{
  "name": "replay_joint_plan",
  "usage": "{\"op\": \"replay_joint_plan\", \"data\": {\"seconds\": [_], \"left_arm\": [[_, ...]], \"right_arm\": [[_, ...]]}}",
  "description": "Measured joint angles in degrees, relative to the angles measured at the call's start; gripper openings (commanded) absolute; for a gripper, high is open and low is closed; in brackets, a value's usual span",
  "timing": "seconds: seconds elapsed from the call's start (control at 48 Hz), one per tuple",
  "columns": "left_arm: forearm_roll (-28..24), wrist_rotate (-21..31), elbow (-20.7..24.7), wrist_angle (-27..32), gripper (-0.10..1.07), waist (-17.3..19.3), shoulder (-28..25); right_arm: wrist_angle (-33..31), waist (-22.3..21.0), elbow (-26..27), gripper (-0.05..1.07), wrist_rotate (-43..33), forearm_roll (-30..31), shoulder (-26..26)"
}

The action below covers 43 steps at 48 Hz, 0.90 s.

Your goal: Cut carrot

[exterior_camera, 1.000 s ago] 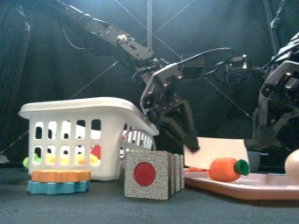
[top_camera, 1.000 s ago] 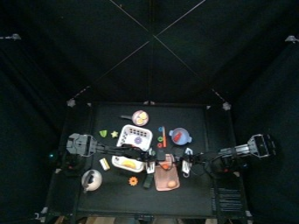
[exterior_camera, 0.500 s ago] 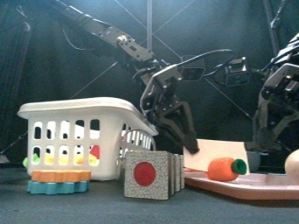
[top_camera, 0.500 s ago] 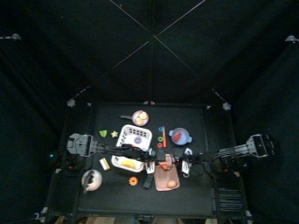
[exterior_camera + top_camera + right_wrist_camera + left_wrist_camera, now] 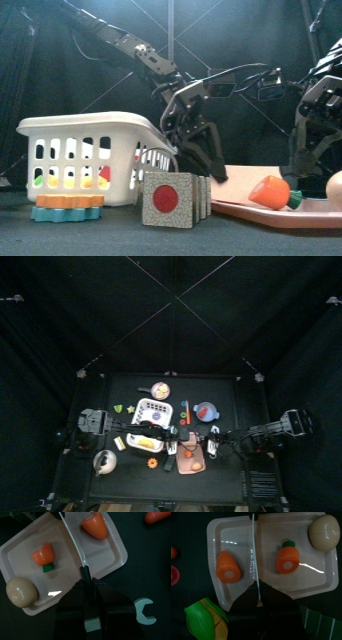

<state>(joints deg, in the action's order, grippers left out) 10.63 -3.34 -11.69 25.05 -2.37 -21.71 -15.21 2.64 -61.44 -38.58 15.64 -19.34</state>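
Note:
The carrot lies in two pieces on a pale pink tray (image 5: 308,582): a plain orange half (image 5: 228,566) and a green-topped half (image 5: 287,557). My left gripper (image 5: 259,594) is shut on a knife (image 5: 255,547) whose thin blade runs between the pieces. In the right wrist view, my right gripper (image 5: 85,582) is shut on the same knife (image 5: 72,539), which lies between the orange half (image 5: 95,525) and the green-topped half (image 5: 43,554). In the front view the green-topped piece (image 5: 273,191) sits tilted on the tray (image 5: 254,212), below both grippers.
An egg (image 5: 324,531) rests in a corner of the tray. A white basket (image 5: 96,150), a block with a red circle (image 5: 174,198) and an orange and blue gear toy (image 5: 70,206) stand at the front left. Toy corn (image 5: 204,617) lies by the tray, a pale wrench shape (image 5: 143,611) beside it.
In the front view the green-topped carrot piece has slid right and tipped over. The left arm has barely moved above it.

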Motion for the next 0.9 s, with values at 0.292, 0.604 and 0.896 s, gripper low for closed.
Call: {"op": "replay_joint_plan", "data": {"seconds": [0.292,0.604,0.896], "left_arm": [[-0.6,0.0,-0.1,0.1,0.39,0.0,0.5],[-1.8,0.0,-0.7,-0.1,0.39,-0.1,3.9],[-2.4,0.0,-0.8,-1.5,0.41,0.0,4.0]], "right_arm": [[-0.4,0.0,0.4,0.35,0.0,0.0,-1.7],[-2.4,0.0,0.2,0.35,0.0,-0.1,-8.9],[-2.5,0.0,-0.8,0.35,0.0,-0.1,-11.2]]}}
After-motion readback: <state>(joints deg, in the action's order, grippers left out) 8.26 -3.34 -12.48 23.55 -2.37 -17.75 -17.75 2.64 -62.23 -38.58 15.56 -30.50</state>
